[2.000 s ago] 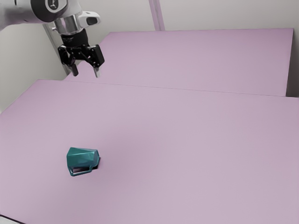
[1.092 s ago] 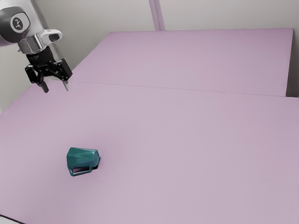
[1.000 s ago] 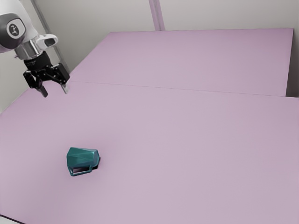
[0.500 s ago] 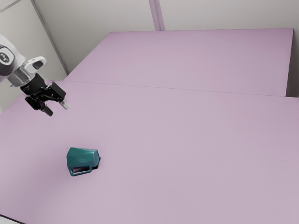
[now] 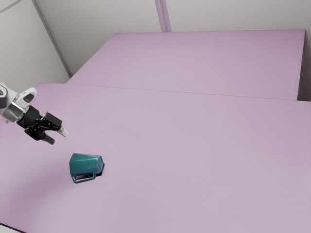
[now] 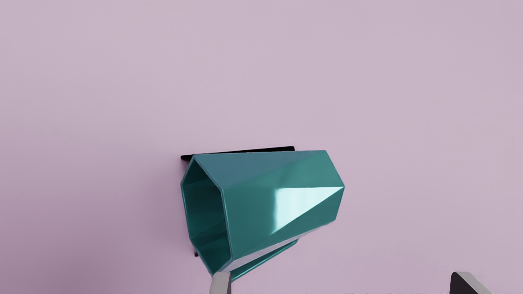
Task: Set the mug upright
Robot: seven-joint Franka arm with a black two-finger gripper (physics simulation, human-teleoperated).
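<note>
Place: simulated room; home, lab or office, I cannot tell which
Table (image 5: 194,155): broad, plain pink top
Surface (image 5: 209,63): a 2nd pink slab beyond the table, same colour, its kind unclear
Walls (image 5: 112,17): plain, pale grey, indoors
Seam (image 5: 51,39): dark line where 2 walls seem to meet
Strip (image 5: 163,14): pink, running up the wall behind the slab
Mug (image 5: 85,162): 1, teal, as fit for a kitchen as an office
</note>
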